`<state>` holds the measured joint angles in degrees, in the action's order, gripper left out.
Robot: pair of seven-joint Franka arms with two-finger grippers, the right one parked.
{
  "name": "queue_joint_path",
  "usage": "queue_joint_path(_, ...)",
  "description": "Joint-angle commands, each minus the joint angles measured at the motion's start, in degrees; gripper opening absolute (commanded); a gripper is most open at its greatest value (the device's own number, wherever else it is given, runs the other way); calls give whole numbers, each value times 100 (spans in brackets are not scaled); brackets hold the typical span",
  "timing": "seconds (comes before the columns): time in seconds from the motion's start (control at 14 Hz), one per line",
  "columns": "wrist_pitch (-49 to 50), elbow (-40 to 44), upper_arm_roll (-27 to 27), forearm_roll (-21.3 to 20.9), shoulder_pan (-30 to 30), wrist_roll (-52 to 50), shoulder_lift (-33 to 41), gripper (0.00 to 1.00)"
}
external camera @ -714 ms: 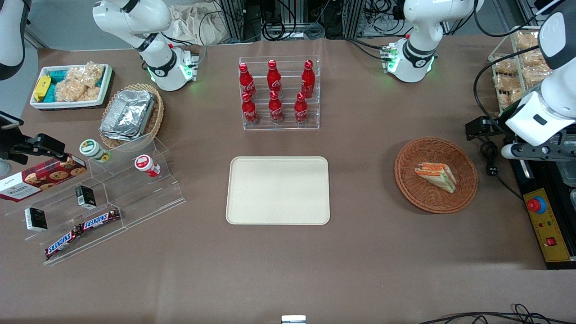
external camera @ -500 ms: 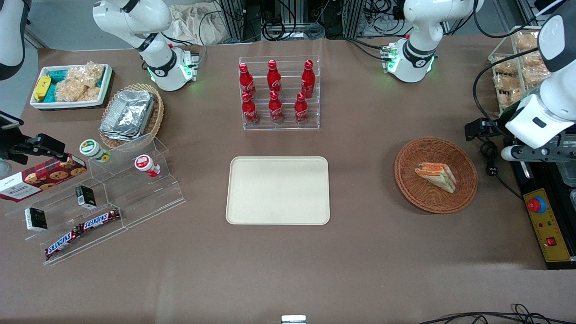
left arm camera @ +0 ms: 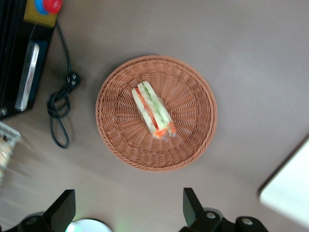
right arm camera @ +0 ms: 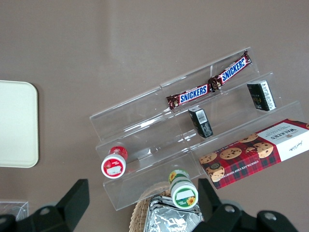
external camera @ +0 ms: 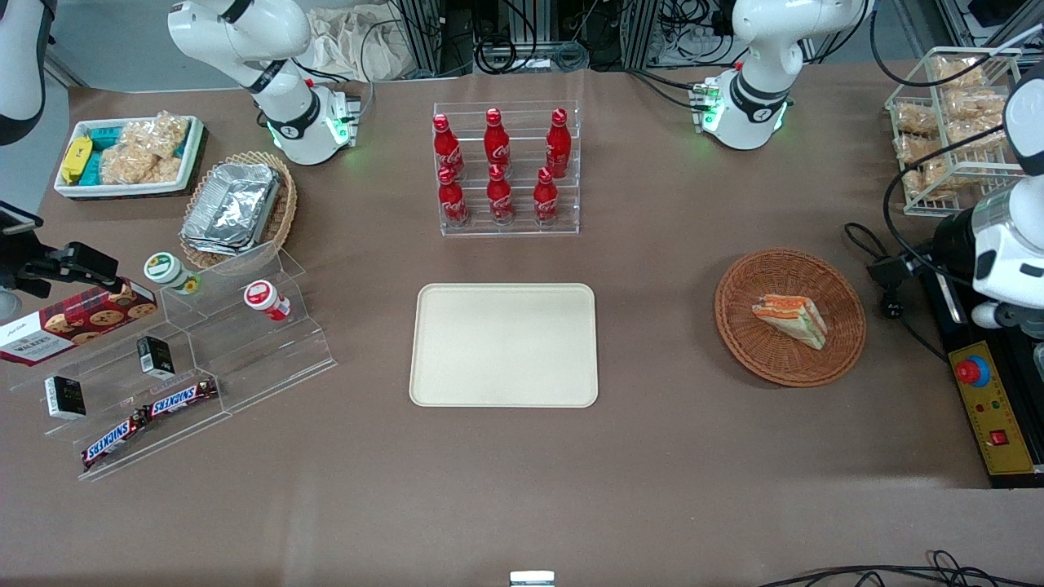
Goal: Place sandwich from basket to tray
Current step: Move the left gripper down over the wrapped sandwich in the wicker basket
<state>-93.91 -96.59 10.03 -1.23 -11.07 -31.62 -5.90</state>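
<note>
Brown matte table [external camera: 669,456] carries everything, surface smooth and plain. Cream-beige tray [external camera: 503,345], flat rectangle, rounded corners, low rim, sits mid-table, nearer the front camera than the clear acrylic rack of red cola bottles [external camera: 499,167]. Reddish-brown wicker basket [external camera: 789,316], round, shallow, tight radial weave, lies toward the working arm's end of the table, well apart from the tray. Sandwich [external camera: 789,319] is in the basket, roughly at its centre, lying on its side: small triangular wedge, pale bread, orange and green filling stripes, glossy clear wrap; wrist view shows the same wedge [left arm camera: 153,109] on the basket [left arm camera: 198,140] weave, layers edge-on. Stepped clear acrylic shelf [external camera: 188,359] toward the parked arm's end holds Snickers bars [external camera: 149,420] and small jars. Tan wicker basket with crinkled silver foil containers [external camera: 234,208] sits beside it, farther from the camera. Black cable [left arm camera: 60,108] coils on the table just beside the reddish basket. Gripper [left arm camera: 126,210] hangs above the table near the basket rim, touching nothing, its two dark fingers [left arm camera: 190,205] spread wide apart, nothing between them.
</note>
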Motion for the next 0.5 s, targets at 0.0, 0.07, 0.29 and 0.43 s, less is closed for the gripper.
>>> queue_joint_path(0.0, -617, -709, 43, -114, -18, -1884, 89, 100)
queue_joint_path(0.07, -1046, -1008, 43, -166, -18, -2448, 89, 100)
queue_joint_path(0.29, -1821, -1449, 43, -184, -79, -4102, -164, 100)
queue_joint_path(0.43, -2497, -1984, 43, -184, -115, -4666, -148, 100)
